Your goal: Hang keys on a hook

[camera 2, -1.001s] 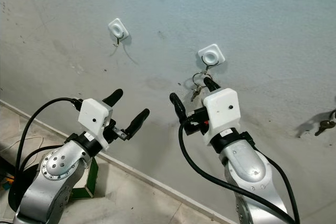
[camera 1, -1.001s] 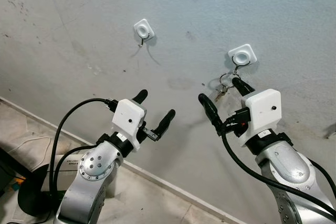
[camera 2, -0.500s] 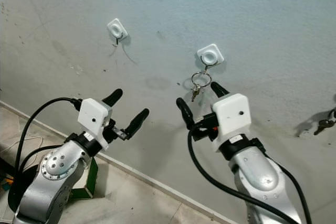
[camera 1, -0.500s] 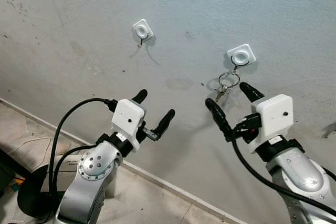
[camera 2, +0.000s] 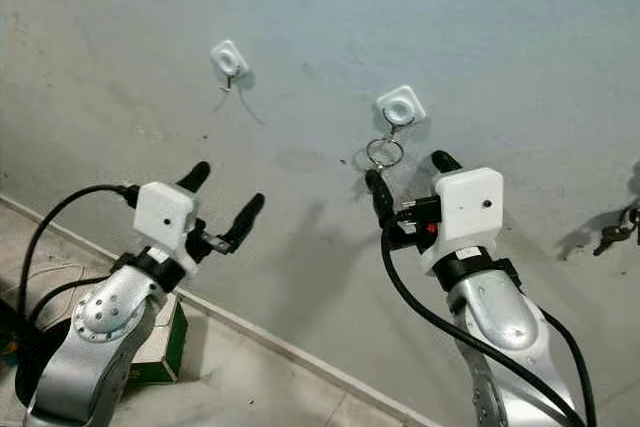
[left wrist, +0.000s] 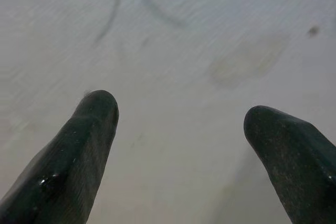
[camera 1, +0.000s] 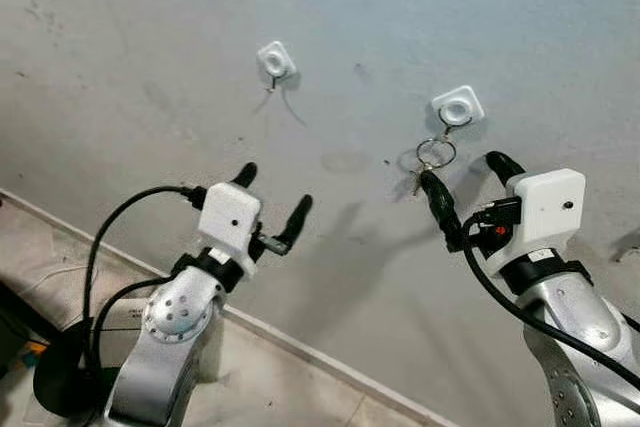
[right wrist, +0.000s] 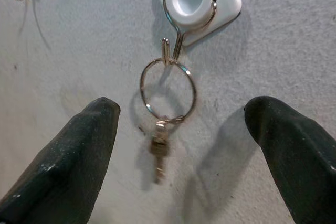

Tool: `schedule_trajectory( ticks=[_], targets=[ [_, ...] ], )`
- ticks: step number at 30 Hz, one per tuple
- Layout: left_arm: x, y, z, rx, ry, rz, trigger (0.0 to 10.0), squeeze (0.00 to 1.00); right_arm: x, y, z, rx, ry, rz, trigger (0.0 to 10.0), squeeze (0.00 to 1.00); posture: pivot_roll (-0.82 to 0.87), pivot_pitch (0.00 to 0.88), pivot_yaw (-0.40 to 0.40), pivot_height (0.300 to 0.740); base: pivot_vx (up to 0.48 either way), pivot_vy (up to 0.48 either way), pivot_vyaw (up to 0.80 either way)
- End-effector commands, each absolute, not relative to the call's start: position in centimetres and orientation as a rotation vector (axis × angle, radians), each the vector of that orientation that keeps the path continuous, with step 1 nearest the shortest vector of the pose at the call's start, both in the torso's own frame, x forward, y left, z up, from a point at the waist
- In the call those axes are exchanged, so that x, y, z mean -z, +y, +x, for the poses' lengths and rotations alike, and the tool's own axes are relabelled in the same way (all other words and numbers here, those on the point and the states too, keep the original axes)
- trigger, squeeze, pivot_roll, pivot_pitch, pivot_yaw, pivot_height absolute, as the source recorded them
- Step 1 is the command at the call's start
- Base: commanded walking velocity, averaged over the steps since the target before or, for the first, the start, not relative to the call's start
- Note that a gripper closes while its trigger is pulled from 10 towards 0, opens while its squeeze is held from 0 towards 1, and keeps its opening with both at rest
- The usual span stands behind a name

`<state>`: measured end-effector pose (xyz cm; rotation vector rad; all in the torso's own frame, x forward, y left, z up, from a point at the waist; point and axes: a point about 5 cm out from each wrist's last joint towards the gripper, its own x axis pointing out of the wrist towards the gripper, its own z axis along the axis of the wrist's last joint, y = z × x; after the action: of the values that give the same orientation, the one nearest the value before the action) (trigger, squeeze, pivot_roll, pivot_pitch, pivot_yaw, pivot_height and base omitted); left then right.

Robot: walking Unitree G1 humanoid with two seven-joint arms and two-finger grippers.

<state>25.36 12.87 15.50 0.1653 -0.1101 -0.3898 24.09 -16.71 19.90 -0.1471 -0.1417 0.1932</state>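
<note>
Left tool [camera 1: 271, 199] released, facing bare wall well aside; right tool [camera 1: 462, 190] released, nearer arm, keys [right wrist: 160, 148] dead ahead between its fingers, untouched, long axis vertical, ring on the hook [right wrist: 176, 40]; withdrawal straight back judged clear.

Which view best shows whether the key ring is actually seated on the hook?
The right wrist view: the key ring hangs from the wire hook between the open right gripper's fingers, key dangling below. Both eye views show the ring small under the hook, partly behind a finger.
</note>
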Motion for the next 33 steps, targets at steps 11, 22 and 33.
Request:
schedule_trajectory(
  ticks=[11,22,33],
  targets=[
    [-15.9,12.9,25.4,0.371,-0.124,0.166,10.0,0.0,-21.1,-16.0,24.6,-0.173,-0.2,-0.183,10.0,0.0,0.06,0.022,0.022,0.74,0.0,0.0,0.0],
    [-16.1,13.1,24.7,0.382,-0.122,0.171,10.0,0.0,-20.2,-15.2,21.3,-0.196,-0.156,-0.186,10.0,0.0,0.04,0.044,0.035,0.74,0.0,0.0,0.0],
    [-14.6,15.1,23.6,0.314,-0.057,0.178,10.0,0.0,-16.1,-17.4,19.6,-0.091,0.003,-0.215,10.0,0.0,0.03,0.041,0.037,0.74,0.0,0.0,0.0]
  ],
)
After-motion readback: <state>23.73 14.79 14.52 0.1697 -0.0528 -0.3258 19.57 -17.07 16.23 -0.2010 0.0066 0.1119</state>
